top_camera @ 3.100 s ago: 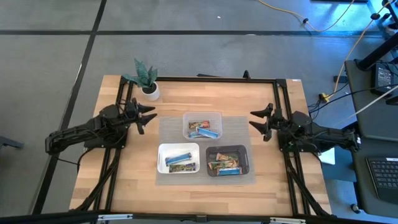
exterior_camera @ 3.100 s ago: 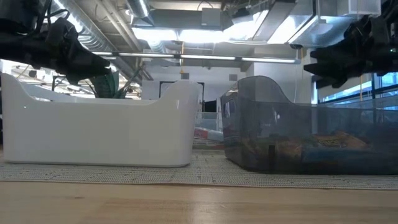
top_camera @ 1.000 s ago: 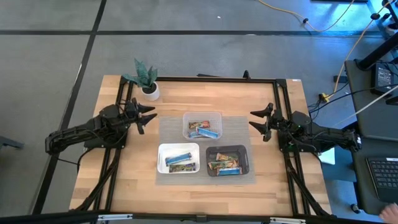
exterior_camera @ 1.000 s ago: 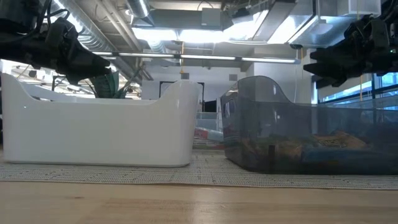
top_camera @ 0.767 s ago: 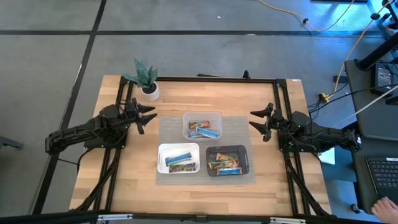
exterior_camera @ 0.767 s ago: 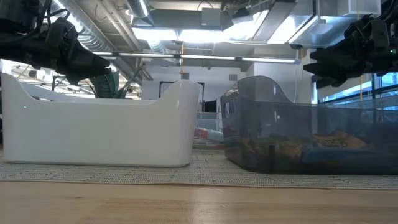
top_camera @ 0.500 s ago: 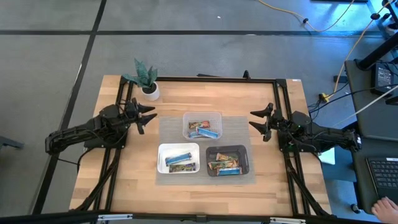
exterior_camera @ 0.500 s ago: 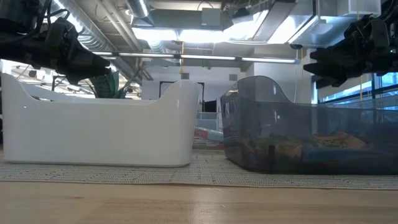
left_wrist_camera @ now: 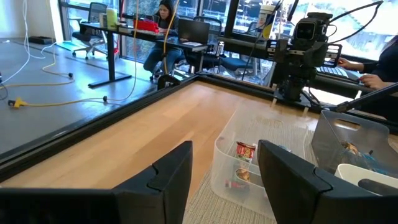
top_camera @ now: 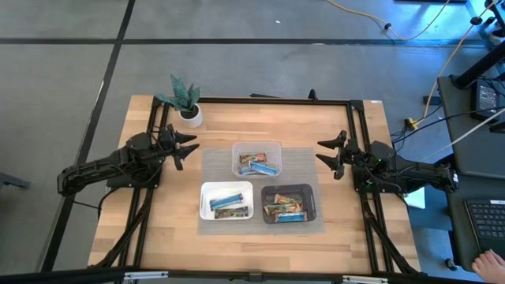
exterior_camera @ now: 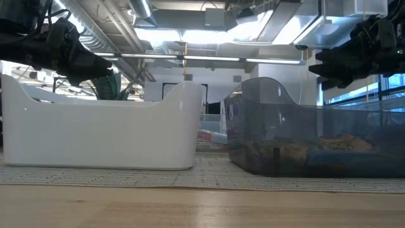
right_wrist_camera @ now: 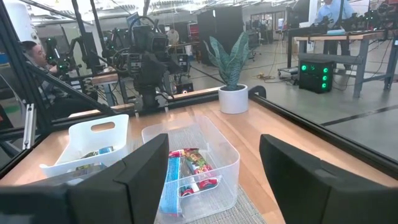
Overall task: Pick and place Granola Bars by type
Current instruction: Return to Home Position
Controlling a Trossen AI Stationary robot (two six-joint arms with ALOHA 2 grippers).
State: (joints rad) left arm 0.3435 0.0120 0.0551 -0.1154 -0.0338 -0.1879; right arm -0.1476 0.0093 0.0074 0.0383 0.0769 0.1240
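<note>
— Both arms pulled back from the middle of the table (top_camera: 260, 122). Is either one carrying anything?

— No. The left gripper (top_camera: 189, 150) hangs over bare wood on its own side of the grey mat (top_camera: 213, 162), fingers part open with nothing between them. The right gripper (top_camera: 319, 152) mirrors it at the mat's opposite edge, open wider and equally empty.

— And the granola bars (top_camera: 261, 164)?

— All binned, as far as I can see. One group lies in the clear bin (top_camera: 234, 158) at the far side of the mat, another in the white bin (top_camera: 203, 201) nearer us, a third in the smoky dark bin (top_camera: 314, 205) beside it. None lies loose on the mat or the wood.

— So the bars are binned but still mixed. What would make the retreat a clean one?

— By my reckoning, little is needed. Each arm should draw away from the bins on its own side, high enough that no finger clips a rim. The left one also has the potted plant (top_camera: 183, 99) near its corner to avoid. Slow and level seems best, so that nothing already binned gets jostled.
</note>
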